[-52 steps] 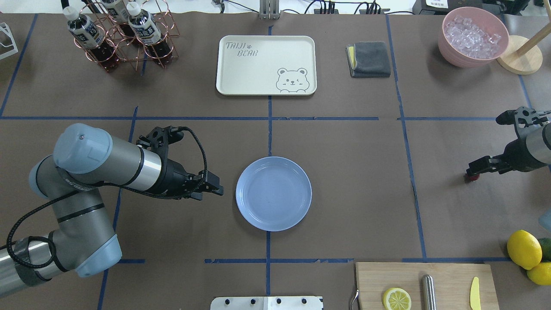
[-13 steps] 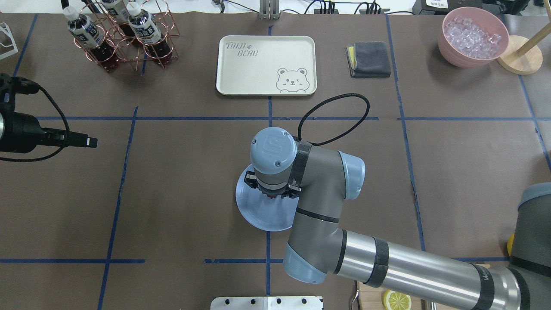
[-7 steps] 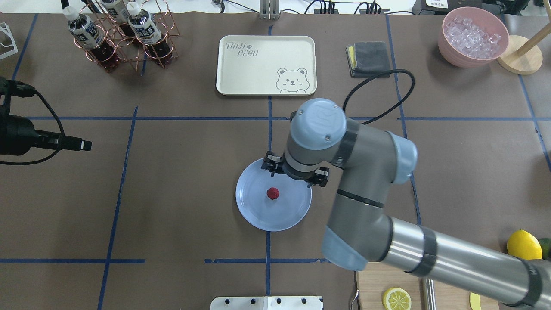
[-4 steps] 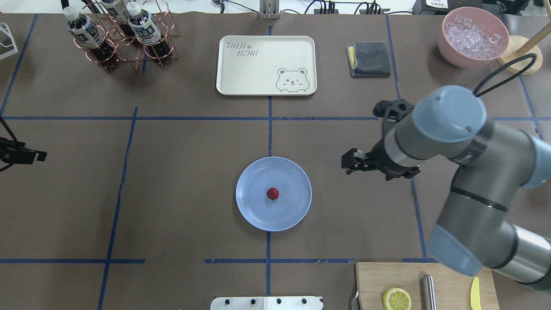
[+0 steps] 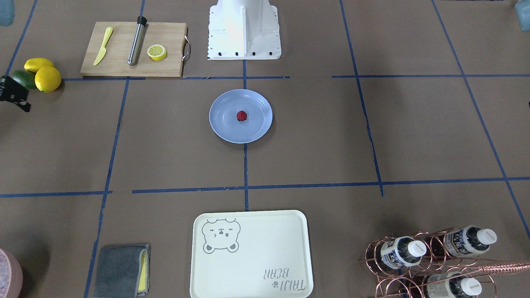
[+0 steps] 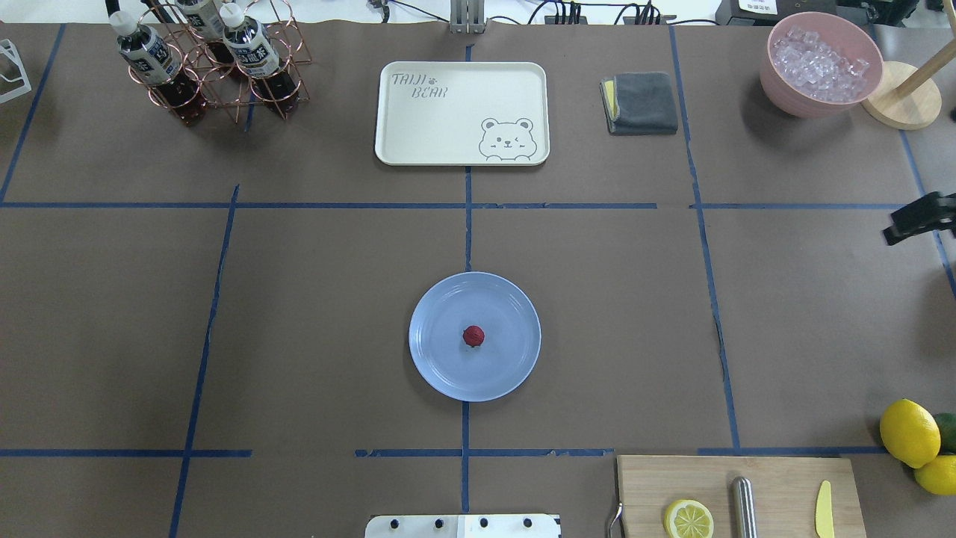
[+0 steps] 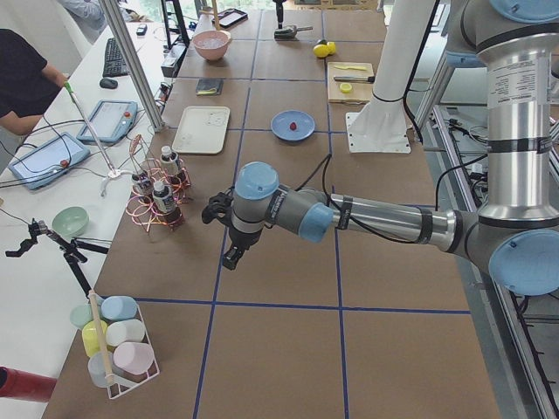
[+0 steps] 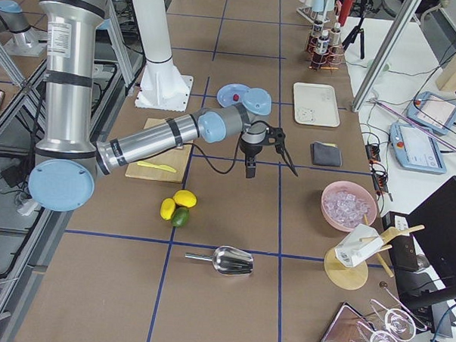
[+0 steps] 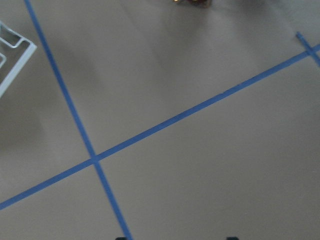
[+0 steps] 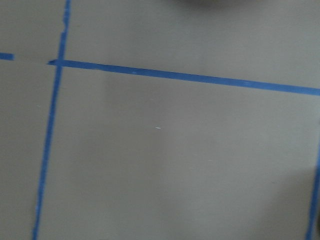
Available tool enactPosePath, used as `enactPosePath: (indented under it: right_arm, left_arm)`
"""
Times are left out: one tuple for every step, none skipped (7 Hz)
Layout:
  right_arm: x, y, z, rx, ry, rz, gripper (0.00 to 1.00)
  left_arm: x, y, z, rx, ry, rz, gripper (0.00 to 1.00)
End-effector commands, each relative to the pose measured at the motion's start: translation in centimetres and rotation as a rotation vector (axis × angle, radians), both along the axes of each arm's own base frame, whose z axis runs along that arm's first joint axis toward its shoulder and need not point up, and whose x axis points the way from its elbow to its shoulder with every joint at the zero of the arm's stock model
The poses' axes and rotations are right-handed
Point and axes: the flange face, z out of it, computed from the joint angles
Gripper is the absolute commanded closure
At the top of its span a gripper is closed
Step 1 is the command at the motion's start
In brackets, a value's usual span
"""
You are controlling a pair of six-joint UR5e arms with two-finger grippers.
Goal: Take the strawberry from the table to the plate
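Note:
A tiny dark-red strawberry (image 6: 473, 335) (image 5: 241, 116) lies near the middle of the light-blue plate (image 6: 441, 366) (image 5: 225, 128), with nothing touching it. The plate rests on the brown table (image 6: 314, 314) over a blue tape line. My right gripper (image 6: 917, 219) (image 5: 15, 97) hangs at the table's right side, far from the plate, open and empty. My left gripper (image 7: 232, 255) is off the overhead view, high over bare table near the bottle rack. Its fingertips (image 9: 122, 238) show spread apart with nothing between them.
A cream bear tray (image 6: 461, 112) and a grey cloth (image 6: 641, 102) lie at the back, beside a copper bottle rack (image 6: 213, 63) and a pink bowl of ice (image 6: 820, 63). A cutting board (image 6: 736, 497), lemons (image 6: 908, 432) and an avocado lie at the front right.
My right arm has pulled back from beside the plate to the table's right edge. The left gripper has slid out of the overhead view to the left. The strawberry stays on the plate.

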Motion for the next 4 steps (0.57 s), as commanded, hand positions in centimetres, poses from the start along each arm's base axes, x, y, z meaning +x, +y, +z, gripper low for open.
enactPosePath:
  right_arm:
    - [10.7,2.5,8.6,0.049,-0.036,-0.024,0.00]
    - [11.6,4.0,10.3,0.046,-0.038,-0.035,0.00]
    - [11.7,4.3,11.4,0.030,-0.038,-0.037,0.00]
    - [11.7,4.2,11.9,0.018,-0.042,-0.033,0.00]
  left_arm:
    - [-3.4,-0.8,0.7,-0.152,-0.007,0.015,0.07]
    - [-2.7,1.2,3.2,-0.211,0.077,0.026,0.01]
    - [-2.3,2.0,4.5,-0.252,0.137,0.026,0.00]
    - [-2.2,1.9,5.7,-0.272,0.140,0.028,0.00]
